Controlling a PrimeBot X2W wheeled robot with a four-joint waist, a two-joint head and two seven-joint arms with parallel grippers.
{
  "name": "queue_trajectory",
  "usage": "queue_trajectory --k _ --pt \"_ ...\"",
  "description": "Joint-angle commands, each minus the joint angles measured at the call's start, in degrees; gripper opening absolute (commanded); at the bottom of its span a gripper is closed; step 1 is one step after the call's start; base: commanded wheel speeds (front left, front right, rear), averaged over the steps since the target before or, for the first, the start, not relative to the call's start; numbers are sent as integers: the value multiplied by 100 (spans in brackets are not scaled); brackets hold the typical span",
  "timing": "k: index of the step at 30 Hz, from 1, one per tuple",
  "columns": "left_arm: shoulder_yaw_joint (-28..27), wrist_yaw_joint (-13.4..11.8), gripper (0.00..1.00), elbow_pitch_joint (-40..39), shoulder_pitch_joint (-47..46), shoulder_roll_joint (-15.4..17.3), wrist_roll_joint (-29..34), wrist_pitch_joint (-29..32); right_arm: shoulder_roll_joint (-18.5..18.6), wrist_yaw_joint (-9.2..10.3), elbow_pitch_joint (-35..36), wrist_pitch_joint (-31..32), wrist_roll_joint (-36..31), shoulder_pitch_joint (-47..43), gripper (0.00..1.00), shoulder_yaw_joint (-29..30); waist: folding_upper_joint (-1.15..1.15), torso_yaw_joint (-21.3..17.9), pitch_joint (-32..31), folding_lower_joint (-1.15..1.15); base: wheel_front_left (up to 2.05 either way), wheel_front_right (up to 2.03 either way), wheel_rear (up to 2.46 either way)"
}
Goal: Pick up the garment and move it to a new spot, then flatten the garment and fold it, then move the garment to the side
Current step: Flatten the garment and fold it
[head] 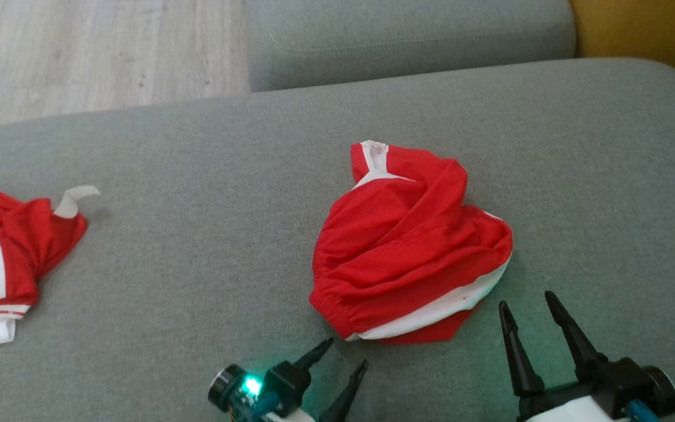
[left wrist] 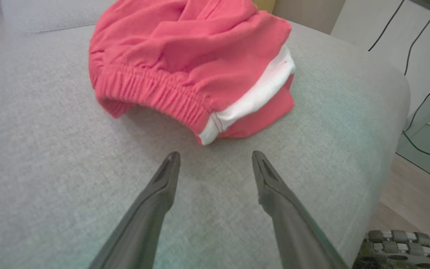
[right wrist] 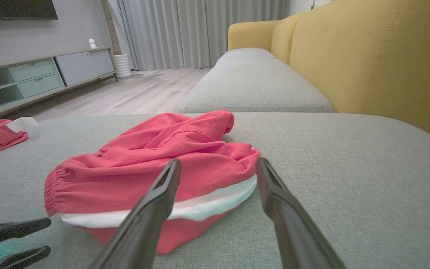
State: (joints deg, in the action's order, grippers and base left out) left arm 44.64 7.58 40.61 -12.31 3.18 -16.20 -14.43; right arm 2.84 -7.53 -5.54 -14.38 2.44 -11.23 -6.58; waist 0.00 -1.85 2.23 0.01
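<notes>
- My left pincer [head: 347, 353] angles in at bottom centre and my right pincer [head: 526, 299] at lower right; both gape wide, holding nothing.
- The red garment [head: 408, 252] sits crumpled mid-frame on the grey cushion [head: 197, 264], its white trim showing.

A grey cushion [head: 197, 264] bears a crumpled red garment [head: 408, 246] and, well apart, a red-and-white cloth [head: 3, 252].
</notes>
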Motion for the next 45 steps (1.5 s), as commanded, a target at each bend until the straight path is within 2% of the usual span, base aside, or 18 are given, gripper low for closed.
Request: queue_trajectory --k 1,7,26,27,29,30,31,38,45 --pt "-120 -10 100 -87 -223 -30 -13 -57 134 4 200 -62 -24 269 100 -131 0 -35 58 -1 0 0 0" --pt "-146 -168 100 73 -407 -30 35 -57 153 4 183 -62 -23 350 100 -180 0 -113 145 -1 0 0 0" --pt "-226 -247 100 107 -744 -30 87 -57 217 4 187 -62 -26 503 100 -205 0 -326 334 -1 0 0 0" --pt "-227 -245 87 93 -747 -30 102 -57 215 4 187 -62 -27 504 100 -202 0 -329 335 -1 0 0 0" --pt "-227 -244 33 69 -742 -30 149 -57 208 4 179 -62 -26 499 100 -196 0 -333 321 -1 0 0 0" --pt "-227 -243 13 75 -729 -30 172 -57 202 4 172 -62 -25 490 100 -193 0 -334 300 -1 0 0 0" --pt "-212 -237 0 108 -711 -30 194 -57 197 4 165 -62 -19 478 100 -192 0 -337 269 -1 0 0 0" --pt "-190 -140 0 1 -506 -30 264 -57 166 4 144 -62 38 381 100 -247 0 -365 -80 -1 0 0 0" --pt "-86 -36 0 -614 -624 -30 310 -57 128 4 129 -62 81 305 100 -237 0 -418 -362 -1 0 0 0"
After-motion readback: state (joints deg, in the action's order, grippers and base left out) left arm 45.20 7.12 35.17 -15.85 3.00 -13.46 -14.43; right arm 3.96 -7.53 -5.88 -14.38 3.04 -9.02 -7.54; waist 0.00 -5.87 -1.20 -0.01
